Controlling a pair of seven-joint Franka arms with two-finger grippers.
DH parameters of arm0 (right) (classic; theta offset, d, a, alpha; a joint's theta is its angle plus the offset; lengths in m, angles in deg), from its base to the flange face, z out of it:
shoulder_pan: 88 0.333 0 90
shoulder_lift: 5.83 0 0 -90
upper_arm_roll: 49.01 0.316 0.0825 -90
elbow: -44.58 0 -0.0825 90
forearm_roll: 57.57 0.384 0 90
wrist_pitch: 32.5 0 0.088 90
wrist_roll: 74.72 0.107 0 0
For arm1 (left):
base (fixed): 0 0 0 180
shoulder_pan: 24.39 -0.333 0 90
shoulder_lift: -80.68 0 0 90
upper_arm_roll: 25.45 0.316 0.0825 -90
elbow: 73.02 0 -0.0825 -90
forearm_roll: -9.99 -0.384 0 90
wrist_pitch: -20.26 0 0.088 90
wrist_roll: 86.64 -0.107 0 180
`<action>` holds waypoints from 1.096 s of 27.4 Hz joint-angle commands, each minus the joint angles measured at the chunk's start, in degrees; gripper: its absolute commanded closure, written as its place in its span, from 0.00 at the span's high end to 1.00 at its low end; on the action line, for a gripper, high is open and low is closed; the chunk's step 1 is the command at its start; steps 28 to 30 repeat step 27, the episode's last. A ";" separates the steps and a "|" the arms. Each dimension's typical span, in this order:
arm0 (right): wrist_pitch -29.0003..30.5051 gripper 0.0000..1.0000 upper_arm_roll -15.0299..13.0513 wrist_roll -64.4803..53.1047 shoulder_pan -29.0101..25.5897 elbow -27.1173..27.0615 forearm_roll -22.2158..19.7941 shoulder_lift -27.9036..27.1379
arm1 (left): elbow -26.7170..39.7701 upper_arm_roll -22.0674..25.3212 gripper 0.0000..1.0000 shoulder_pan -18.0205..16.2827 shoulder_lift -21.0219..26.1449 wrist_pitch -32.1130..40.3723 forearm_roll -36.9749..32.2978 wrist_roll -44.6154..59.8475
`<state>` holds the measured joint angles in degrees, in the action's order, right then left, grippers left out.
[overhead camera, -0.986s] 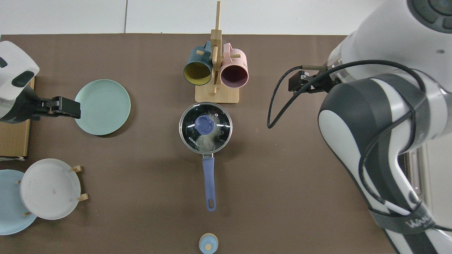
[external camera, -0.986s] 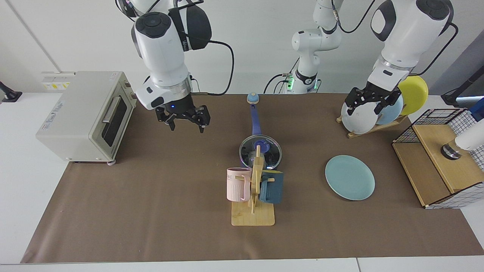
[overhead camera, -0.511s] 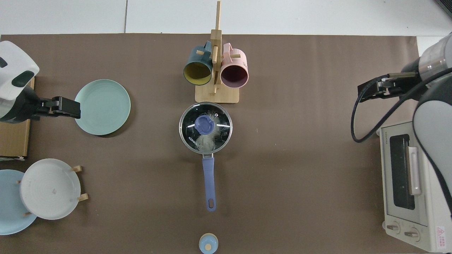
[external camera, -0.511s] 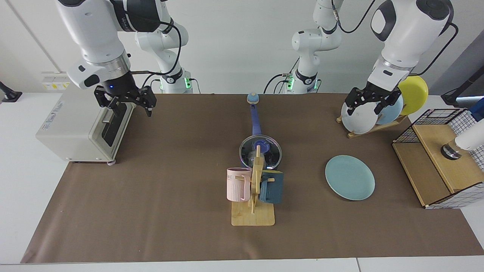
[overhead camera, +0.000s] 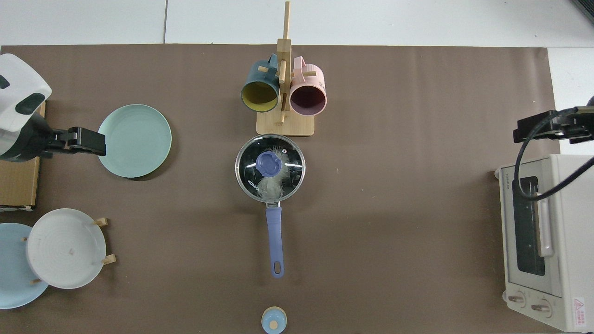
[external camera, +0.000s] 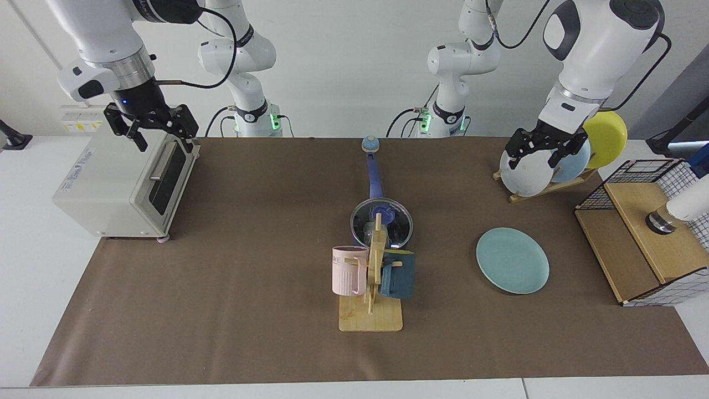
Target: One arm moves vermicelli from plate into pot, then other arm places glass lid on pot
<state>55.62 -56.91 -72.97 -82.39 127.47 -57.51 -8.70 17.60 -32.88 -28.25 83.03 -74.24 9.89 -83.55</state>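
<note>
Facing view.
- Saucepan (external camera: 381, 223): mid-table, long blue handle pointing toward the arm bases; partly hidden behind wooden mug tree (external camera: 375, 271) with pink mug (external camera: 349, 270) and dark teal mug (external camera: 397, 274).
- Glass lid (external camera: 388, 219): seated on the saucepan rim, blue knob up.
- Vermicelli: not clearly made out here under the glass.
- Teal-green plate (external camera: 512, 260): flat on the brown mat, well apart from the saucepan, bare.
- Right gripper (external camera: 152, 128): raised above the toaster oven (external camera: 124, 172), fingers apart, holding nothing.
- Left gripper (external camera: 540, 148): hanging in front of the greyish-white plate (external camera: 523, 172) in the dish rack, fingers apart, holding nothing; arm waiting.
- Small blue bell (external camera: 370, 144): just beyond the handle tip.

Top view.
- Saucepan (overhead camera: 274, 232): centre, lid (overhead camera: 291, 160) covering the whole mouth.
- Vermicelli (overhead camera: 274, 183): white tangle visible through the glass, inside the saucepan.
- Plate (overhead camera: 134, 140): empty.
- Left gripper (overhead camera: 81, 141): beside the plate's edge in this view, spread, empty.
- Right gripper (overhead camera: 552, 127): only partly in frame at the edge, near the toaster oven (overhead camera: 538, 241).

Status, judged: both steps appear complete, noodles transferred and lid on; nothing left but parking the arms.
</note>
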 commanded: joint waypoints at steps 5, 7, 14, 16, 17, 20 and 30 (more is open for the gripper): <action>5.30 1.00 1.75 1.33 -3.41 16.33 0.82 12.27 | 1.14 0.57 1.00 0.44 -1.11 -0.33 0.19 -0.11; 5.13 1.00 1.84 1.77 -3.93 16.77 0.90 12.63 | 1.14 0.57 1.00 0.44 -1.11 -0.33 0.19 -0.11; 4.95 1.00 3.94 0.54 -5.60 15.46 1.34 11.93 | 1.14 0.57 1.00 0.44 -1.11 -0.33 0.19 -0.19; 5.39 1.00 5.61 1.41 -7.45 15.46 1.34 11.58 | 1.14 0.57 1.00 0.44 -1.11 -0.33 0.19 -0.11; 5.48 1.00 6.40 1.94 -8.15 15.37 1.26 11.49 | 1.14 0.57 1.00 0.44 -1.11 -0.33 0.19 -0.19; 5.48 1.00 7.37 2.47 -8.59 15.37 0.73 11.40 | 1.14 0.57 1.00 0.44 -1.11 -0.33 0.19 -0.11; 5.48 1.00 7.37 4.67 -8.33 15.46 0.55 11.49 | 1.14 0.57 1.00 0.44 -1.11 -0.33 0.19 -0.11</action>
